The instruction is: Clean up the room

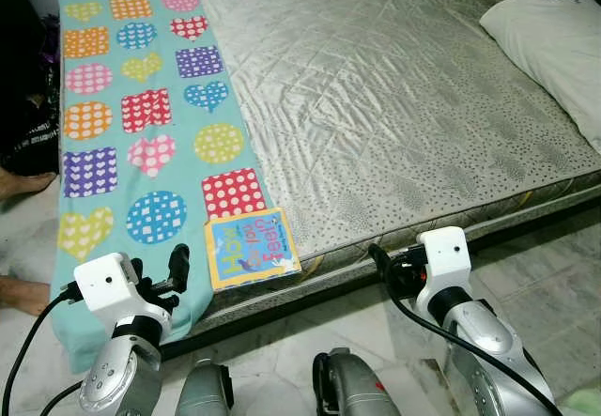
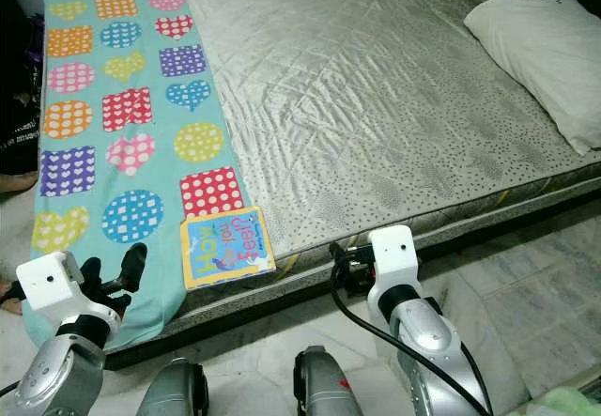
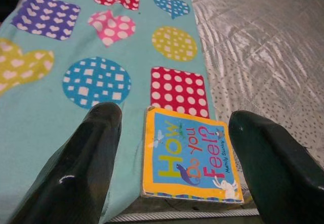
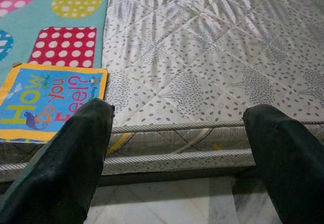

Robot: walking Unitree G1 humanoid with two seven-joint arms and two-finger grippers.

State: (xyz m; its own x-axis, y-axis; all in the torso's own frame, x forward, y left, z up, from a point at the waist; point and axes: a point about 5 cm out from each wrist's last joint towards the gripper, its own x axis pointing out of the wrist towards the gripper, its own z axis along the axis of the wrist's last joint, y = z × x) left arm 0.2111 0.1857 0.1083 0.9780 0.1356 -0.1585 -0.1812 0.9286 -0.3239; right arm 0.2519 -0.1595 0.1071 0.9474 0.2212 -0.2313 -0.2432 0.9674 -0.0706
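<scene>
Both arms were raised in front of the robot at the near edge of the mattress (image 1: 394, 106). The left gripper (image 3: 174, 148) was held up with its fingers spread wide, and the book (image 3: 188, 155) lay just ahead of it, framed between the two fingertips but not touched. The book rested flat at the mattress edge, partly on the teal blanket (image 1: 122, 106) patterned with dotted hearts, squares and circles. The right gripper (image 4: 177, 148) was also wide open and held nothing, pointing at the mattress side seam, with the book off beyond one finger. A white pillow (image 1: 554, 40) lay well away on the far right. Marble floor (image 1: 554, 285) spread below.
</scene>
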